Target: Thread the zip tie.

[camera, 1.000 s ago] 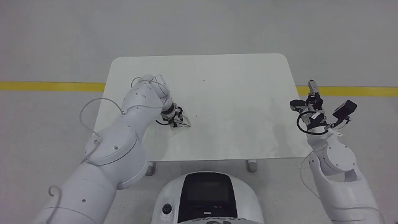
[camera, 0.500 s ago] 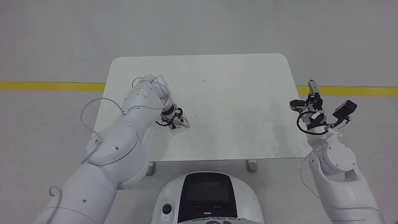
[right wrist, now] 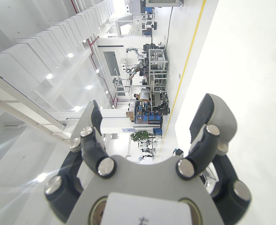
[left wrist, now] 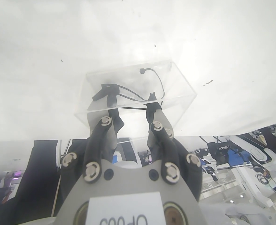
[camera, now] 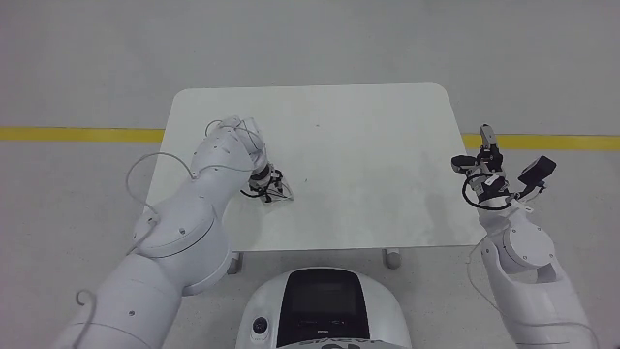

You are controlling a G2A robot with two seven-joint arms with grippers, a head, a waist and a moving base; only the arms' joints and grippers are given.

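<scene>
Status entry, threading of the zip tie: judged at an early stage, with nothing threaded as far as the wrist view shows. The tie lies loose and curled inside a small clear box, its square head free and its tail through no slot. A second black tie lies beside it in the same box. Box position: on the white worktop, toward the robot's left side and near the front edge. Left gripper: dipped into the box from above, jaws apart, one fingertip on each side of the loose ties. A thin dark line runs between the two fingers, but whether it is a tie or the box rim cannot be told, and no firm pinch on anything is visible. Left arm: bent at the elbow over the worktop's left part, with the wrist angled down into the box. Right gripper: jaws wide apart and empty, held off the worktop's right edge and well apart from the box. Remaining, by judgement: pinch one tie, lift it clear, bring the right gripper in to take the other end, then feed the tail through the head.
</scene>
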